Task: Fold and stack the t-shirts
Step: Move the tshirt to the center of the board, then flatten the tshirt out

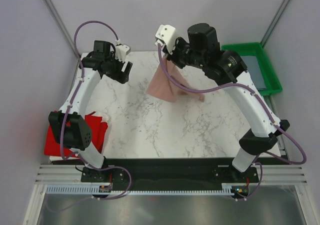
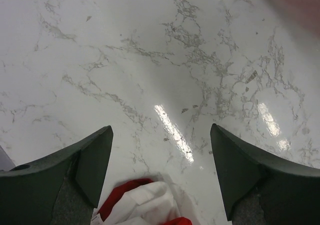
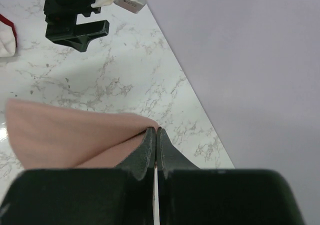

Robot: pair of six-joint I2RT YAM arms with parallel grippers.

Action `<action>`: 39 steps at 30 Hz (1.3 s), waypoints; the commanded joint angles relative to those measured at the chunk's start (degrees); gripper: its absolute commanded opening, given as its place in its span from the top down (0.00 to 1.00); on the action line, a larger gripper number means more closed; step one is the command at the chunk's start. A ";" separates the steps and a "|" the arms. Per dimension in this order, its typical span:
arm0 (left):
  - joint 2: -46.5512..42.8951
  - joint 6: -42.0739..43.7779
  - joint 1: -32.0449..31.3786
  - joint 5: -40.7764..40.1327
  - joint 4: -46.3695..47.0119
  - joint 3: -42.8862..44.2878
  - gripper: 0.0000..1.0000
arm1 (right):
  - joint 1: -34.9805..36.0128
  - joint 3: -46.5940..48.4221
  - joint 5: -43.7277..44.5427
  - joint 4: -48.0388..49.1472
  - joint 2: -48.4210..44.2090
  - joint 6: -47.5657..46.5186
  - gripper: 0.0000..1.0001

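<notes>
The right claw (image 1: pixel 164 56) grips the top of a dusty-pink t-shirt (image 1: pixel 165 85), which hangs beneath it, its lower folds clear of the marble table (image 1: pixel 150 130). The left claw (image 1: pixel 122 75) hovers well apart, to its left. A green tray (image 1: pixel 244 46) sits to the right claw's right. A red t-shirt (image 1: pixel 55 145) lies far nearer the left arm's base than the left claw.

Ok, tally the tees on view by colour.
Pink tee: 1
Red tee: 1
Grey-blue cloth in the tray, likely a tee: 1
Total: 3
</notes>
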 commanded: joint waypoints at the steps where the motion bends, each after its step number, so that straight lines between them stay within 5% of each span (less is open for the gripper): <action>1: -4.38 -3.04 2.23 -1.85 6.03 -1.83 0.14 | 0.23 4.26 4.43 2.15 -3.19 -0.09 1.00; 6: -5.70 -2.16 2.67 -5.72 7.54 -3.25 0.13 | -0.03 1.03 7.42 6.01 -3.53 -1.40 1.00; 16: -5.61 -1.99 2.76 -8.36 7.89 -3.16 0.10 | -16.10 -31.30 7.33 23.85 -3.37 3.69 1.00; 17: -5.61 -1.98 2.76 -8.71 8.06 -3.25 0.10 | -20.03 -32.38 7.77 24.56 -0.49 4.65 0.96; 20: -5.61 -1.98 2.76 -9.15 8.07 -3.25 0.07 | -23.75 -27.93 13.84 17.23 7.50 7.20 0.58; 22: -5.79 -2.16 2.76 -9.77 8.07 -3.60 0.04 | -24.03 -26.76 8.06 16.21 7.02 7.39 0.52; 24: -6.05 -2.07 2.76 -10.64 8.07 -4.30 0.01 | -21.49 -29.30 3.31 17.35 2.63 3.99 0.41; 30: -6.84 -3.21 3.37 -12.94 8.07 -7.28 0.06 | -6.99 -32.21 -6.02 14.55 0.77 -5.35 0.46; 39: -9.56 -6.82 13.39 -0.54 3.23 -8.25 0.16 | 2.77 -24.75 -10.07 15.95 16.40 -0.52 0.53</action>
